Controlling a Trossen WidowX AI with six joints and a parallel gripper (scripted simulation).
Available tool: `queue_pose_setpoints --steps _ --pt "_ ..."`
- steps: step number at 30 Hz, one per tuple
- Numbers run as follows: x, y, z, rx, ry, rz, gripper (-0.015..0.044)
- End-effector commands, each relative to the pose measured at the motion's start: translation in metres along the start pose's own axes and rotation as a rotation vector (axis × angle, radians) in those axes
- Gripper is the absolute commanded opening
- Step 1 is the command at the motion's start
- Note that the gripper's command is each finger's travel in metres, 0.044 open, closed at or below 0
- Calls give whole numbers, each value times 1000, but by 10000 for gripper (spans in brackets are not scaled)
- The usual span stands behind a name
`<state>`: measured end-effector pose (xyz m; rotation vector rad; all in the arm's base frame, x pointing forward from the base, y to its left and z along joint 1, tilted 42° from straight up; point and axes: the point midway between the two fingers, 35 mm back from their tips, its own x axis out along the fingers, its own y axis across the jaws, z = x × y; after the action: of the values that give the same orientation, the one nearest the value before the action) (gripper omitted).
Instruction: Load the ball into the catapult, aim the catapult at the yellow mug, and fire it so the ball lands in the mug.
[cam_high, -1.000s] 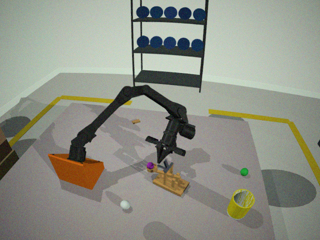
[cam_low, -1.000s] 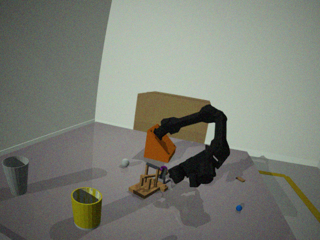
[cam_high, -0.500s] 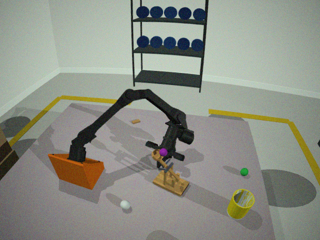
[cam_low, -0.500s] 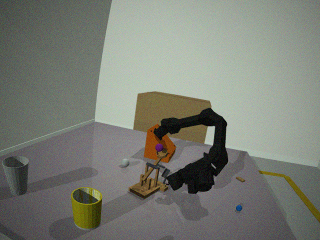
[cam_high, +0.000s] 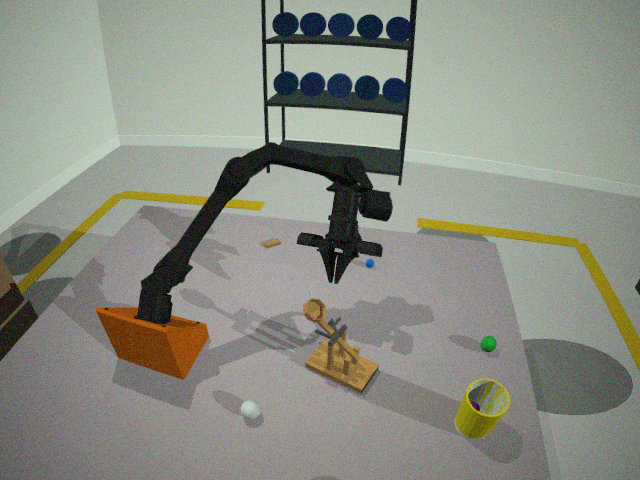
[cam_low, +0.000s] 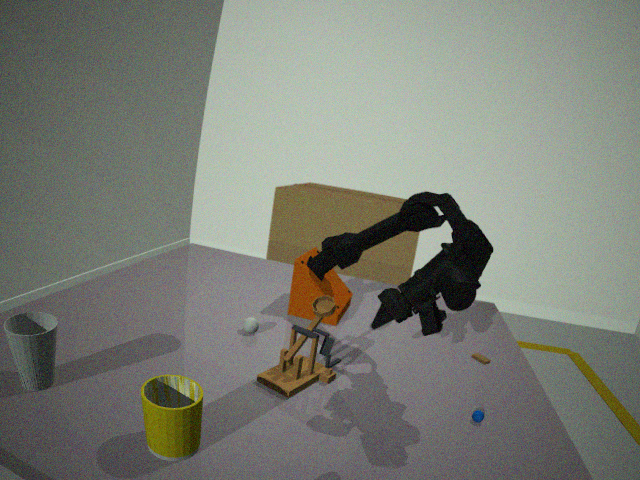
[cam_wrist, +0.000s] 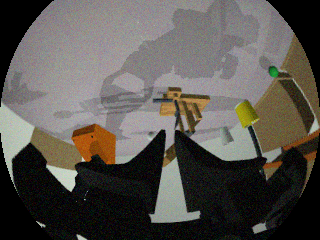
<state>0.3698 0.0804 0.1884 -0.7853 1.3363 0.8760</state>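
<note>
The wooden catapult (cam_high: 338, 351) stands on the mat with its arm raised and its cup (cam_high: 312, 310) empty. It also shows in the exterior view (cam_low: 299, 356) and in the wrist view (cam_wrist: 182, 103). The yellow mug (cam_high: 481, 408) stands to its front right, and a purple ball (cam_high: 474, 406) shows inside it. The mug also shows in the exterior view (cam_low: 172, 415) and in the wrist view (cam_wrist: 246, 114). My gripper (cam_high: 336, 279) hangs above and behind the catapult, apart from it. Its fingers are nearly together and hold nothing.
A green ball (cam_high: 488, 343), a white ball (cam_high: 250, 409), a small blue ball (cam_high: 369, 262) and a wooden block (cam_high: 271, 242) lie on the mat. A grey cup (cam_low: 31, 350) stands far left. A shelf (cam_high: 338, 77) with blue plates stands at the back. My orange base (cam_high: 152, 341) sits left.
</note>
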Motion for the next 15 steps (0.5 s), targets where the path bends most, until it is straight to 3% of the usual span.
queue_pose_setpoints --steps 1,12,15 --pt "16 -17 1 89 -23 18 131" --pt "28 -76 -9 329 -170 -29 420" --pt "29 -83 -11 357 -188 -35 440"
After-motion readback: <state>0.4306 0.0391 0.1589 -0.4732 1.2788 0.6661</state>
